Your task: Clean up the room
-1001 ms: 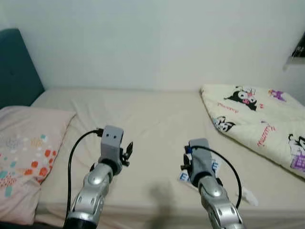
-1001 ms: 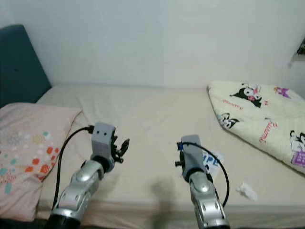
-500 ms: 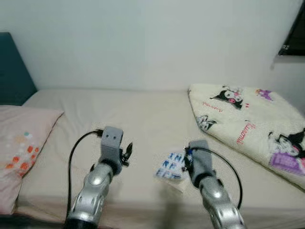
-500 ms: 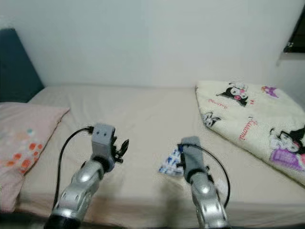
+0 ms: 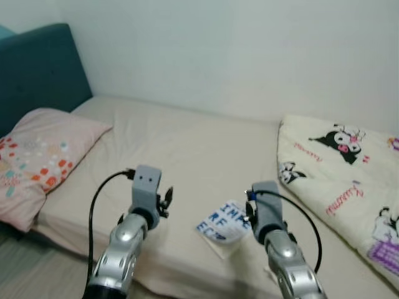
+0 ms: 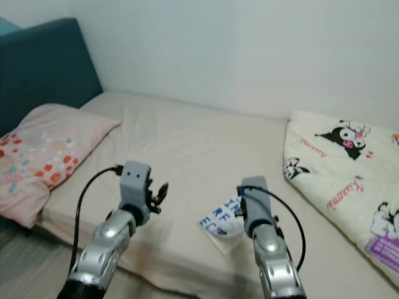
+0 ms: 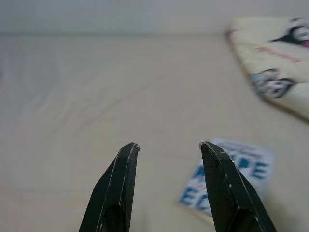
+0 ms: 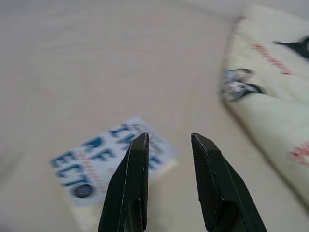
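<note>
A white packet with blue letters (image 5: 223,223) lies flat on the beige bed (image 5: 187,143), near its front edge, between my two arms. In the left wrist view my left gripper (image 7: 169,145) hangs open over bare sheet, the packet (image 7: 227,179) beside one finger. My right gripper (image 8: 169,136) is open too, just past the packet's (image 8: 104,166) edge and empty. A cream blanket with cartoon figures (image 5: 340,162) lies folded on the bed's right part.
A pink pillow with coloured spots (image 5: 43,149) rests at the bed's left end against a teal headboard (image 5: 37,68). A white wall runs behind the bed. A strip of floor (image 5: 25,268) shows at the lower left, below the bed's edge.
The camera has swung left and tilted: more of the headboard and pillow shows, floor has come into view, the blanket has slid right. Both arms have moved with the camera, holding their pose. The packet has not moved on the bed.
</note>
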`<state>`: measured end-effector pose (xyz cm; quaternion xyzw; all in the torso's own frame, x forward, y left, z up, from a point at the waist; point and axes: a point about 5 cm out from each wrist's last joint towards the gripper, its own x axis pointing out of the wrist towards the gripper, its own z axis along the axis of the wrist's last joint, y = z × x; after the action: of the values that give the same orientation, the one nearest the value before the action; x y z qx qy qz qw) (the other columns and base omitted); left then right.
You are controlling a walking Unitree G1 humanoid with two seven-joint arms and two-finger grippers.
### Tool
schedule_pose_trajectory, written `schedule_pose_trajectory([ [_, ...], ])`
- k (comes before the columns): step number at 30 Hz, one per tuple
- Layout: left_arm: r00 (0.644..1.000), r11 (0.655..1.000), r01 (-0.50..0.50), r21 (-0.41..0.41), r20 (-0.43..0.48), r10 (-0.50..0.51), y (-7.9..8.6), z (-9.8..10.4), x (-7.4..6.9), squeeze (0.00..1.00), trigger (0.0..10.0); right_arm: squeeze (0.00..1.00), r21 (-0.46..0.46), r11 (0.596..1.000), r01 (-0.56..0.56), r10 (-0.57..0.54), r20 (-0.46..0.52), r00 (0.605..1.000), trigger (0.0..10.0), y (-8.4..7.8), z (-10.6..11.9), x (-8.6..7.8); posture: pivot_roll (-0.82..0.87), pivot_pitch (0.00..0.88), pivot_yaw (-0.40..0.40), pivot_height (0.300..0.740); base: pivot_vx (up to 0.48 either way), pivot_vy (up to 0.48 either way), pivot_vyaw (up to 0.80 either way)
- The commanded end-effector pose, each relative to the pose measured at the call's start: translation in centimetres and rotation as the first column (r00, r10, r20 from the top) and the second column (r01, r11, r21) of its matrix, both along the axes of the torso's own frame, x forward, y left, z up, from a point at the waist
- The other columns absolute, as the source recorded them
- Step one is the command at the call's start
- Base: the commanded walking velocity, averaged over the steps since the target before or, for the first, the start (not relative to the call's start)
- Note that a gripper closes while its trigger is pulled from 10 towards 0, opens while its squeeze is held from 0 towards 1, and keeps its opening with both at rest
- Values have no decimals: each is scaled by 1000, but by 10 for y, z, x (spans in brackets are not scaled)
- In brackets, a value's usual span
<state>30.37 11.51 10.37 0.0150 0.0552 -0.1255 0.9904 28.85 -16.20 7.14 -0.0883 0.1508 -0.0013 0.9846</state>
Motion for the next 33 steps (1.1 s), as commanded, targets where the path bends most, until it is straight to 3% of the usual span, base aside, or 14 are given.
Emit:
schedule_pose_trajectory([
  [1, 1000, 1000, 0, 8, -23, 0, 2, -4, 0, 0, 10000, 0, 20, 1000, 7, -7, -5, 1000, 10000, 1, -1, -1, -13, 13, -31, 740, 0, -352, 0],
  [5, 999, 1000, 2, -1, -48, -2, 1, -6, 0, 0, 10000, 0, 22, 1000, 8, -8, -4, 1000, 10000, 1, -2, -1, -13, 12, -31, 740, 0, -88, 0],
  [12, 999, 1000, 11, -6, -53, -12, 0, -6, 0, 0, 10000, 0, 23, 1000, 11, -11, -2, 1000, 10000, 1, -1, -1, -15, 14, -29, 740, 0, 466, 0],
  [33, 999, 1000, 11, 9, -51, -11, 2, -11, -3, 0, 10000, 0, 10, 997, 71, -71, -19, 997, 10000, -6, -6, -6, -16, 17, -28, 740, 0, 0, 0],
])
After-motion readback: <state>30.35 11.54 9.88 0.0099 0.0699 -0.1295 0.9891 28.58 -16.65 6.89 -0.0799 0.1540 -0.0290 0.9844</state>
